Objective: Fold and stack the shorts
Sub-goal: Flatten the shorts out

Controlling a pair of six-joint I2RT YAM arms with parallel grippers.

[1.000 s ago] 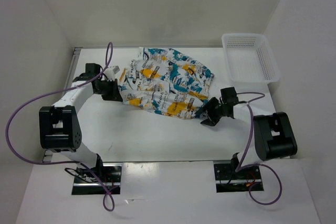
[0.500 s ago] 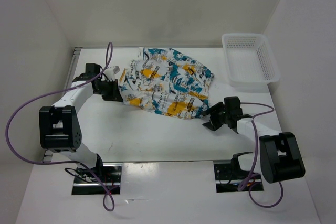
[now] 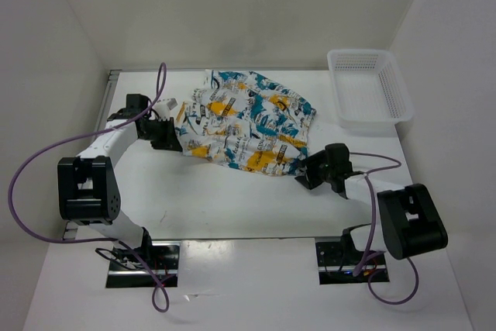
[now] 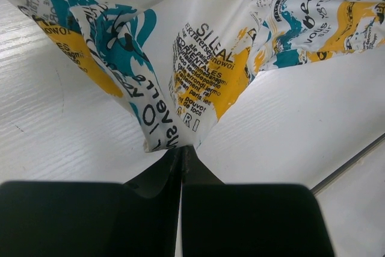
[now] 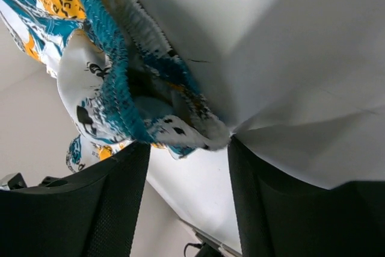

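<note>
Shorts [image 4: 204, 70] corner hidden inside the closed left tool [image 4: 181, 151]

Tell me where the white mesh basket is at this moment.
In the top external view the white mesh basket sits at the far right corner of the table, to the right of the shorts and apart from them.

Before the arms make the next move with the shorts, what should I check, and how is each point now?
1. Left claw grips the shorts: ok, shut on a fabric corner.
2. Right claw grips the shorts: not ok, open at the gathered teal edge.
3. Shorts lie flat: not ok, wrinkled.
4. Basket apart from the shorts: ok.
5. Enough fabric inside the right claw: cannot tell.
</note>
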